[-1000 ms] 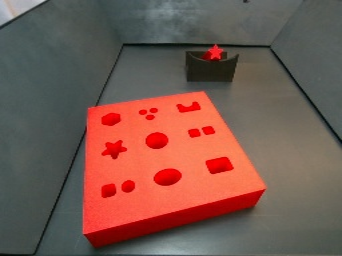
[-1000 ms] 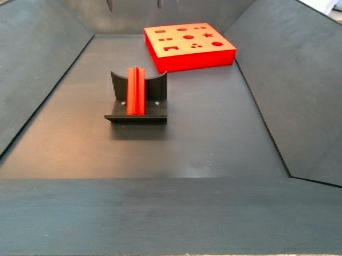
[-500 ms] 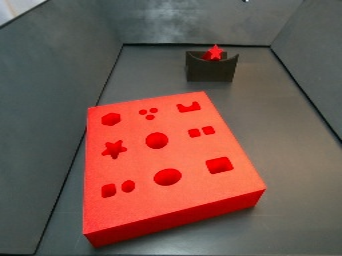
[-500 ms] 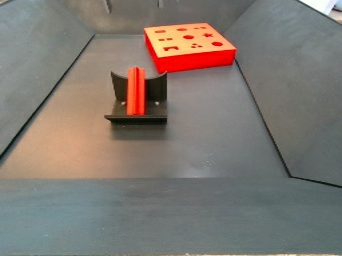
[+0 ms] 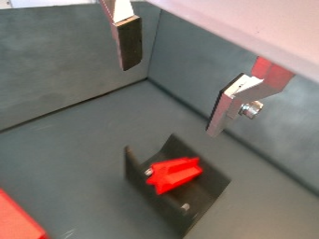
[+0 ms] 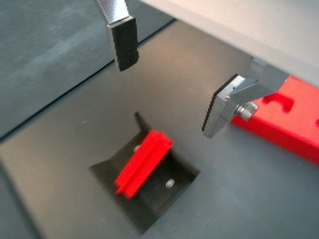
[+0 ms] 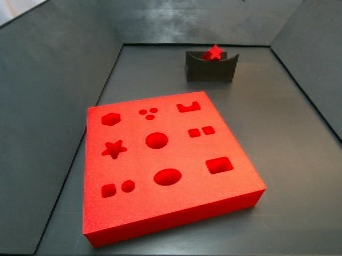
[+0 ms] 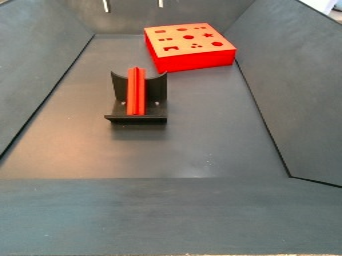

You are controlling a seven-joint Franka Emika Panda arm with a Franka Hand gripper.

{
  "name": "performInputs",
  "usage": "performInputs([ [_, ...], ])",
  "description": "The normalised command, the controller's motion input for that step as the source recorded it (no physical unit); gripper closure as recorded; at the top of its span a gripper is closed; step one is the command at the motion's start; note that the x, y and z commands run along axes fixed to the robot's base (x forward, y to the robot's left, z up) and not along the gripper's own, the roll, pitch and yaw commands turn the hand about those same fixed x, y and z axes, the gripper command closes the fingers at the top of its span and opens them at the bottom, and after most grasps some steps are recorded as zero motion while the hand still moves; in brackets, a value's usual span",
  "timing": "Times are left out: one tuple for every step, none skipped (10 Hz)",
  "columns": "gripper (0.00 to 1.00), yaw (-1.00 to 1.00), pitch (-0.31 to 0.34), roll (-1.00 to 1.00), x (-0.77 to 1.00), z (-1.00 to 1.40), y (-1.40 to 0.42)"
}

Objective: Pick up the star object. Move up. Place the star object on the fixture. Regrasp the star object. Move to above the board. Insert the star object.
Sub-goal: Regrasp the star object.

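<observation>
The red star object point(image 7: 214, 52) leans slanted in the dark fixture point(image 7: 211, 69) at the far end of the floor; in a side view it shows as a long red piece point(image 8: 135, 88) in the fixture point(image 8: 136, 116). My gripper point(image 5: 171, 93) hangs open and empty high above the star point(image 5: 174, 173) and the fixture point(image 5: 210, 194), as both wrist views show point(image 6: 169, 98). The star point(image 6: 144, 161) lies well below the fingers point(image 6: 125, 51). The red board point(image 7: 167, 160) with shaped holes lies apart from the fixture.
Dark sloping walls close in the floor on all sides. The board point(image 8: 191, 45) sits by the far wall in a side view, and its corner shows in a wrist view point(image 6: 294, 112). Only two small fingertips point(image 8: 104, 5) show at the edge of that side view.
</observation>
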Motion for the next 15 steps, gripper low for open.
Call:
performInputs([
  [0.00,0.04,0.032,1.00,0.02,0.00,-0.02],
  [0.00,0.04,0.040,1.00,0.04,-0.01,-0.03],
  [0.00,0.05,0.053,1.00,0.05,-0.01,-0.03],
  [0.00,0.05,0.066,1.00,0.07,-0.01,-0.03],
  [0.00,0.06,0.090,1.00,0.08,-0.02,-0.03],
  [0.00,0.07,0.103,1.00,0.09,-0.02,-0.03],
  [0.00,0.08,0.135,1.00,0.11,-0.01,-0.04],
  [0.00,0.10,0.162,1.00,0.11,-0.02,-0.04],
  [0.00,0.14,0.199,1.00,0.11,-0.02,-0.04],
  [0.00,0.17,0.210,0.95,0.11,-0.02,-0.05],
  [0.00,0.19,0.185,0.71,0.11,-0.02,-0.05],
  [0.00,0.21,0.162,0.53,0.11,-0.03,-0.05],
  [0.00,0.23,0.129,0.31,0.11,-0.02,-0.05],
  [0.00,0.23,0.106,0.24,0.11,-0.01,-0.04],
  [0.00,0.23,0.043,0.17,0.09,-0.01,-0.04],
])
